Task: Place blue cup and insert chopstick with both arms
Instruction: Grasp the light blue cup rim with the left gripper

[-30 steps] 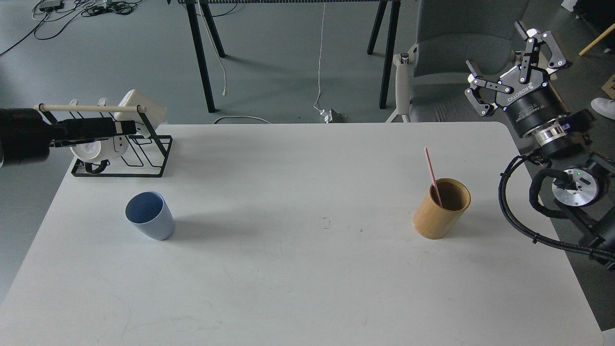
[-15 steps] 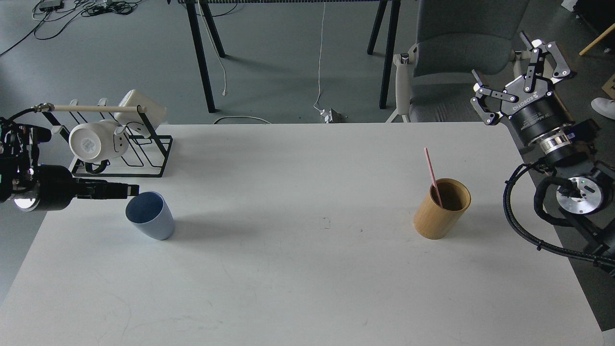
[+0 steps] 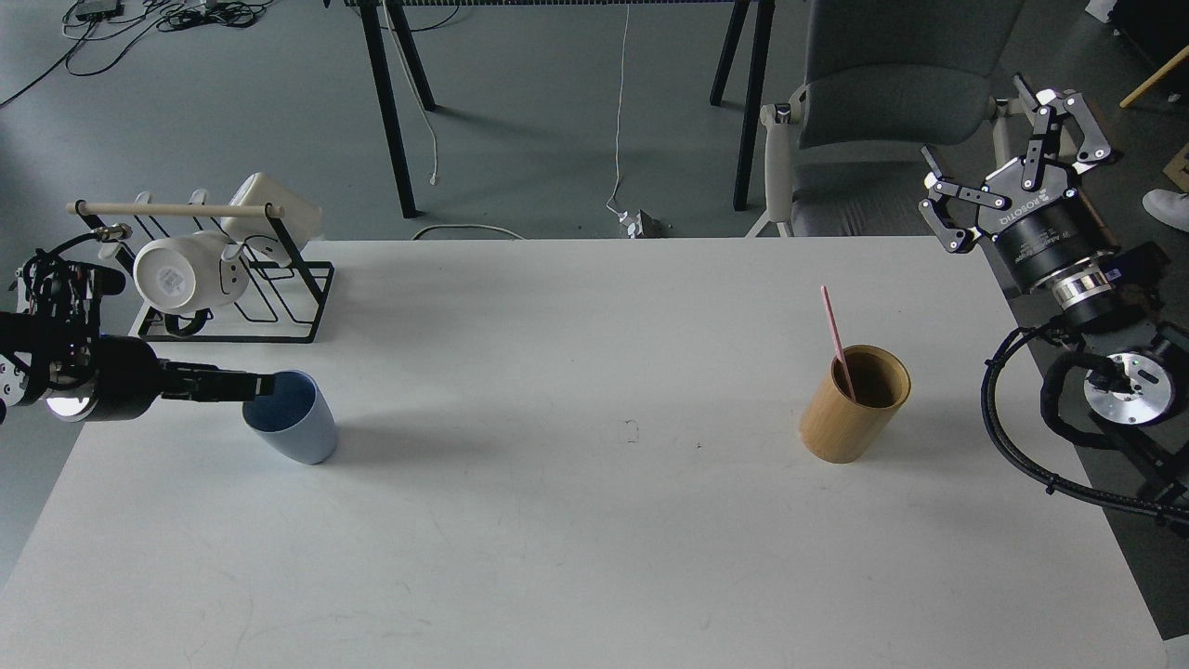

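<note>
The pale-blue cup (image 3: 290,417) stands upright on the white table (image 3: 557,539) at the left. My left gripper (image 3: 263,384) reaches in low from the left, its tip at the cup's near-left rim; it is seen side-on as one dark bar, so its fingers cannot be told apart. A pink chopstick (image 3: 833,334) leans in the tan wooden holder (image 3: 853,403) at the right. My right gripper (image 3: 980,125) is open and empty, held high off the table's back right corner, well apart from the holder.
A black rack (image 3: 243,307) with a pale wooden rod and white mugs (image 3: 182,273) stands at the back left, just behind my left arm. A grey chair (image 3: 882,102) is behind the right gripper. Table legs and cables lie on the floor beyond.
My left gripper has come down from the rack and moved right to the blue cup's rim. My right gripper has drifted slightly right and lower, still open.
</note>
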Tool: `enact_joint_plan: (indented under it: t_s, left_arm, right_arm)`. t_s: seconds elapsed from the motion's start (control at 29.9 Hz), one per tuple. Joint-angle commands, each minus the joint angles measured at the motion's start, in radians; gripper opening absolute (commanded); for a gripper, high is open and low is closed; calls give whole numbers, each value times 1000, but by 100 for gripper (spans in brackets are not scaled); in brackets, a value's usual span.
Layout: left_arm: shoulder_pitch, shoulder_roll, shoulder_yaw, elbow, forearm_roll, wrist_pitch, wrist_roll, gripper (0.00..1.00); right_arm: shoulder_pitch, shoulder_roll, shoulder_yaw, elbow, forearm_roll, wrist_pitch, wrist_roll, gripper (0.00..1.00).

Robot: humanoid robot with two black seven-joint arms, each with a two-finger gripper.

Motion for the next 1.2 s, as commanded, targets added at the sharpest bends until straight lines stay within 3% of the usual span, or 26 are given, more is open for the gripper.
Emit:
enact_joint_plan:
  t_s: [0.0,0.5,0.67,0.77,0.84,1.17]
  left_arm:
    - [5,0,1,-1,2,0,0,86]
    - [33,-22,-2,-1,0,8,0,61]
    - [39,-22,0,-1,0,72,0,50]
    - [37,-22,0,-1,0,75,0,37]
    - [34,-22,0,-1,-2,81,0,17]
    - [30,-20,-3,-16,-3,77,0,5]
  right_arm:
    - [-5,0,0,0,0,0,0,95]
    - [-24,-5,5,-1,0,0,0,95]
    - [-34,-5,6,-1,0,0,0,95]
    - [-36,-5,9,-1,0,0,0,95]
    - [-42,-5,12,0,0,0,0,95]
    - [-48,-6,14,-8,0,0,0,95]
